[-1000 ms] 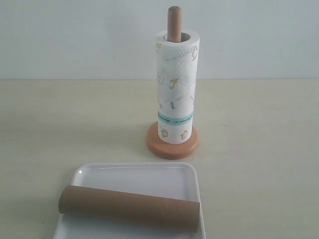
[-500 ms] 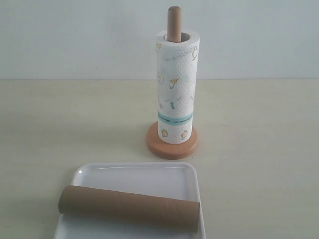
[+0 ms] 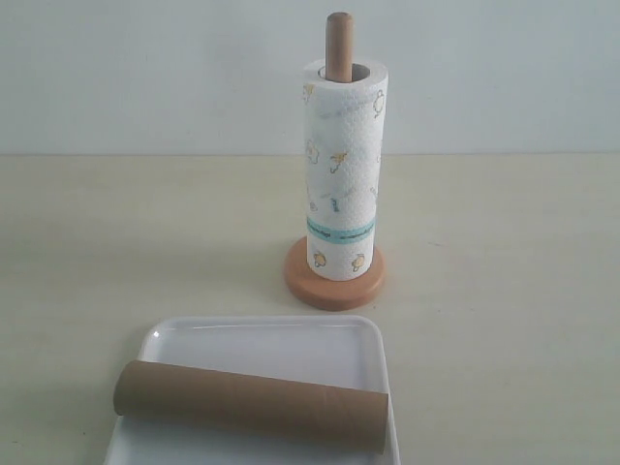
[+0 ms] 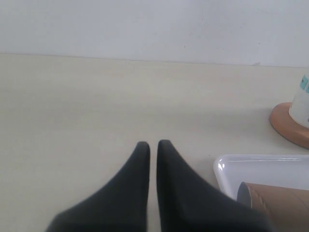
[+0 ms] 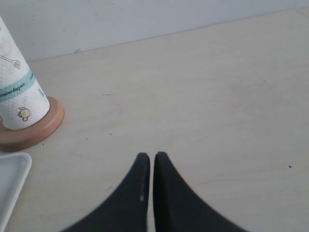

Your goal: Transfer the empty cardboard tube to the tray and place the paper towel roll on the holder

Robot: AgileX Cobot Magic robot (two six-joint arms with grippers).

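Left hand (image 4: pixel 152 143) hovers over the pale counter (image 3: pixel 97 242), fingers closed to a thin slit and holding nothing, just beside the white tray (image 3: pixel 262 339). Across the tray lies the empty cardboard tube (image 3: pixel 250 404) (spanning it nearly rim to rim). Farther back, the paper towel roll (image 3: pixel 341 174) stands upright on the wooden holder (image 3: pixel 334 293), rod tip showing above. Right hand (image 5: pixel 151 155) is likewise closed and empty, near the holder's base

Exterior camera: low, close, square-on to pale wall (image 3: pixel 145 77). Glossy white rectangular tray (image 3: pixel 262 347) at frame's 6 o'clock, light-brown wooden rod-and-disc holder (image 3: pixel 334 295) at 1 o'clock of it. Wrist cameras: low over beige table (image 3: pixel 504 242), facing wallward. All three share holder base, tray corner; left adds brown cardboard tube (image 4: pixel 280 205) end.
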